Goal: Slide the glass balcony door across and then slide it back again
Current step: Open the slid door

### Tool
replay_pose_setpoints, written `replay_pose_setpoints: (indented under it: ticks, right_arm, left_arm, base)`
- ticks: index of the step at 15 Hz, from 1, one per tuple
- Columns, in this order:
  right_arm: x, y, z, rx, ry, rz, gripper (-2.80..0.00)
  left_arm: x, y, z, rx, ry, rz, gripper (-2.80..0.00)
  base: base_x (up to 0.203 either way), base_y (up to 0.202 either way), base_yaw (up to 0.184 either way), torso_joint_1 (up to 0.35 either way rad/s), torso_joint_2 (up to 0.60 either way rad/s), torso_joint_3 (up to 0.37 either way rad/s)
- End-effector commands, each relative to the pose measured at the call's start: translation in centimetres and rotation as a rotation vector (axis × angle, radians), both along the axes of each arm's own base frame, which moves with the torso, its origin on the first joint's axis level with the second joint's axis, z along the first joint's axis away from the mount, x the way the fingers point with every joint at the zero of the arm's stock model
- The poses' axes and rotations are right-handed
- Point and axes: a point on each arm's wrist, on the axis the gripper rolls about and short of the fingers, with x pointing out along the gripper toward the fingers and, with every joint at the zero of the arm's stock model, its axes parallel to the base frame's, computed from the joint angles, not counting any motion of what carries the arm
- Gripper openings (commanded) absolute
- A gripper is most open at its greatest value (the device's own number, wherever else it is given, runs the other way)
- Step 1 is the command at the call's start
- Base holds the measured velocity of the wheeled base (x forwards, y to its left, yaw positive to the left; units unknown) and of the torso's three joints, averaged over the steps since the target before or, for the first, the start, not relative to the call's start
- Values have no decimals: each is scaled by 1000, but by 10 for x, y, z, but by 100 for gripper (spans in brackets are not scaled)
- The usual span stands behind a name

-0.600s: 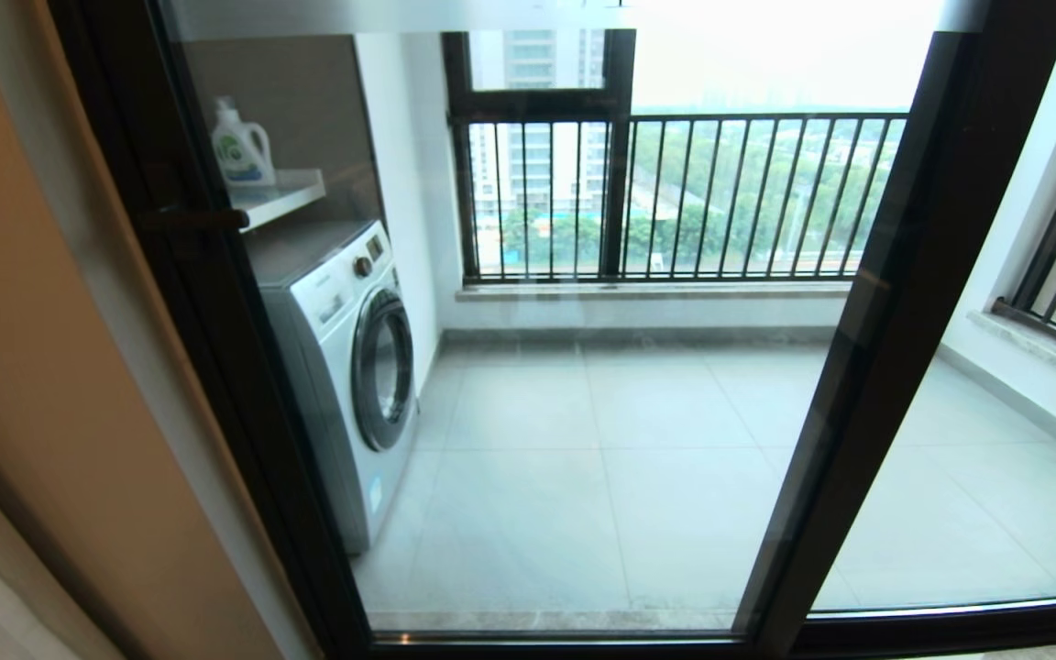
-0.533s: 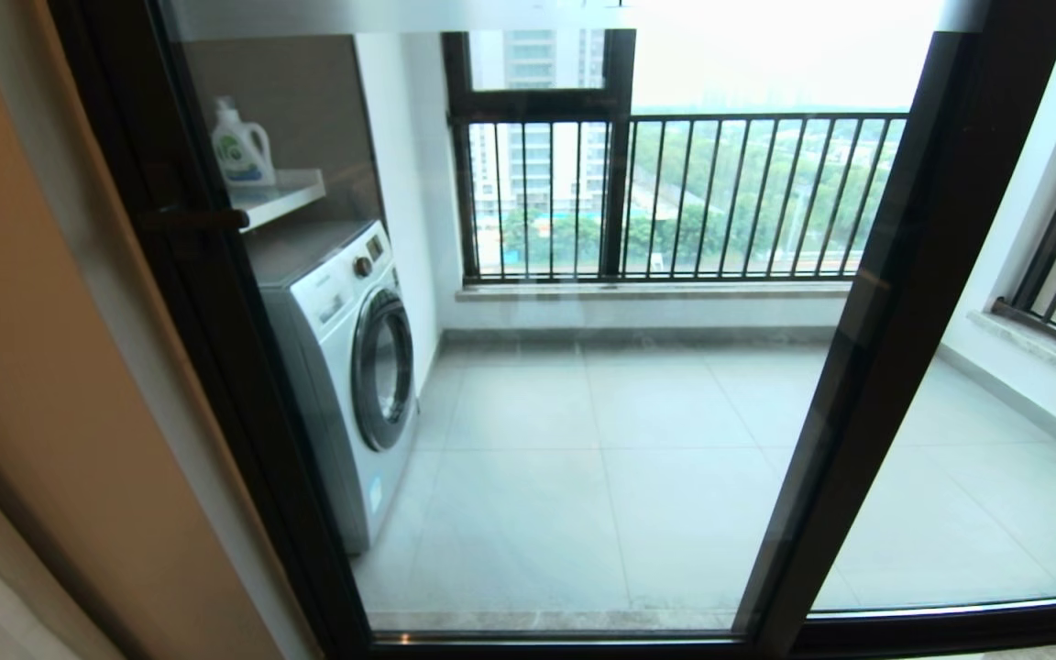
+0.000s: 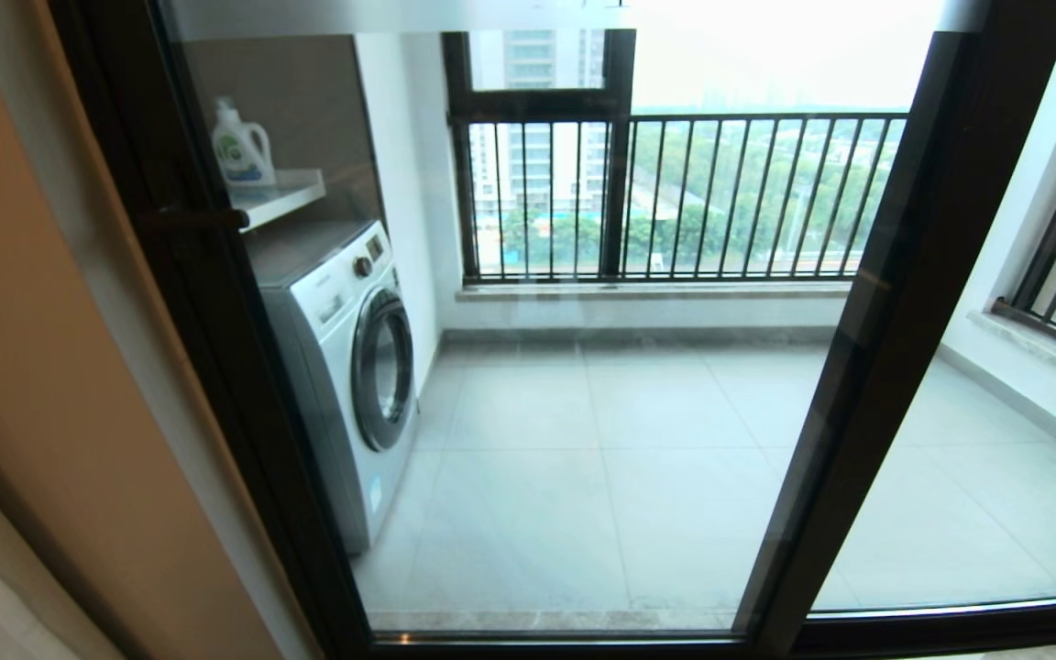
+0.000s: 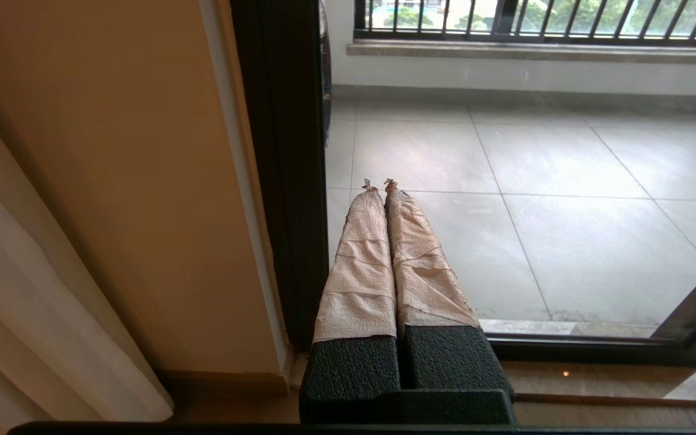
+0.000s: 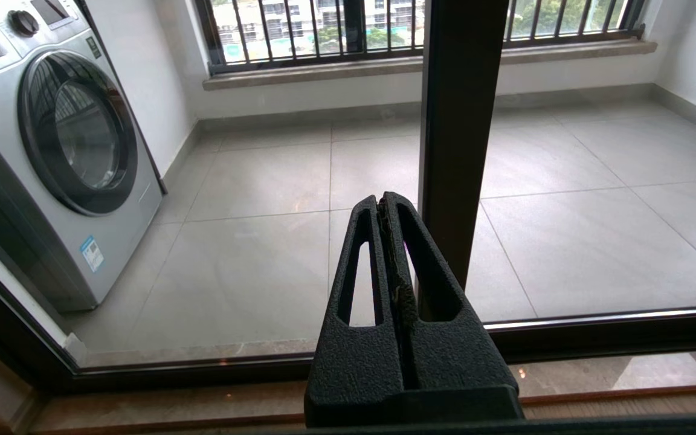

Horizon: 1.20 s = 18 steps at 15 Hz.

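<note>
The glass balcony door [image 3: 216,312] fills the head view, a clear pane in a dark frame, its left stile close against the beige wall. A short dark handle [image 3: 203,218] sticks out of that stile. Neither gripper shows in the head view. In the left wrist view my left gripper [image 4: 379,183] is shut and empty, its beige-wrapped fingers [image 4: 360,266] low in front of the glass, beside the door's left stile [image 4: 284,181]. In the right wrist view my right gripper [image 5: 382,202] is shut and empty, low beside the dark middle stile [image 5: 454,121].
A second dark-framed glass panel [image 3: 977,477] stands to the right. Behind the glass are a washing machine [image 3: 354,367], a shelf with a detergent bottle [image 3: 239,147], grey floor tiles and a black-barred railing window [image 3: 720,192]. A beige wall [image 3: 33,367] and curtain [image 4: 34,314] lie left.
</note>
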Motion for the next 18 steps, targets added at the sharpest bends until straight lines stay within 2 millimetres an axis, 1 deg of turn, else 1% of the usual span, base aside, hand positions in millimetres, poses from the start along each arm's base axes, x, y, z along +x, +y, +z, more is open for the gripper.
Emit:
replay_pose_setpoints:
  ticks: [1,18]
  right_arm:
    - [1,0,-3,0,10,0,-280]
    - [1,0,-3,0,11,0,-280]
  left_arm:
    - [0,0,0,0,1,2,-280]
    - [0,0,0,4,1,1,-280]
  base:
    - [0,0,0,0,0,0]
    - [0,0,0,0,0,0]
